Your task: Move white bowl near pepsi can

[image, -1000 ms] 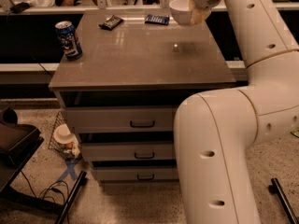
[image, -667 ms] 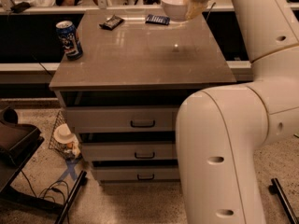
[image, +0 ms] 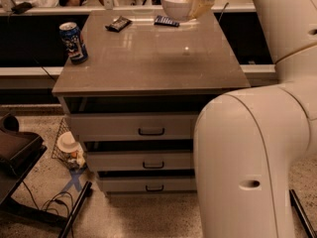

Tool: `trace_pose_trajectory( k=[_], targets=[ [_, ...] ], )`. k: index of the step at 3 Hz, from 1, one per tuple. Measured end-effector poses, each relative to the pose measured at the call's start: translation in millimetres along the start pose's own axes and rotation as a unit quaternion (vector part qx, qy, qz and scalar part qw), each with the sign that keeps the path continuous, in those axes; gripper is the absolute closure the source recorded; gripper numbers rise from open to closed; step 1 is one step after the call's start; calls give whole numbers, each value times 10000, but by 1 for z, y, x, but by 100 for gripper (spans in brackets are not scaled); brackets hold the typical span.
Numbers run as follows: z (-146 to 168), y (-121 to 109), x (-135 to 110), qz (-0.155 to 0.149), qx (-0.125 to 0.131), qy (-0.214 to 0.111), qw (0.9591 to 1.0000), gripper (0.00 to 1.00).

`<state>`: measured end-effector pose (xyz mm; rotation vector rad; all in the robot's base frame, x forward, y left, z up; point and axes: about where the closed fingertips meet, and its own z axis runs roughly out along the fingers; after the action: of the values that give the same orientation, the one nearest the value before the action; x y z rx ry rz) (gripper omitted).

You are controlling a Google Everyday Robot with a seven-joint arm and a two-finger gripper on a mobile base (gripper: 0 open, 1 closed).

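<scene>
The white bowl (image: 175,4) is held in the air above the far right part of the brown tabletop (image: 148,58). My gripper (image: 196,5) is at the top of the view, shut on the bowl's right rim. The pepsi can (image: 73,42), blue with red-and-white markings, stands upright near the table's left edge, well to the left of the bowl and nearer to the front.
Two flat dark snack packets (image: 119,24) (image: 166,21) lie at the back of the table. Drawers (image: 151,131) are under the tabletop. A wire basket with a white cup-like item (image: 67,145) sits on the floor at left. My white arm (image: 257,157) fills the right side.
The gripper has carried the bowl to the left across the back of the table. The can and packets have not moved.
</scene>
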<state>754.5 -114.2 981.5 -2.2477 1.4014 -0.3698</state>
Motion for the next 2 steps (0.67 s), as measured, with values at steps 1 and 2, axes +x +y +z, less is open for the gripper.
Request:
trace_pose_trajectory(
  k=[1, 2],
  targets=[
    [30, -13, -34, -470, 44, -193, 9987, 100],
    [55, -12, -75, -830, 123, -469, 9954, 100]
  ],
)
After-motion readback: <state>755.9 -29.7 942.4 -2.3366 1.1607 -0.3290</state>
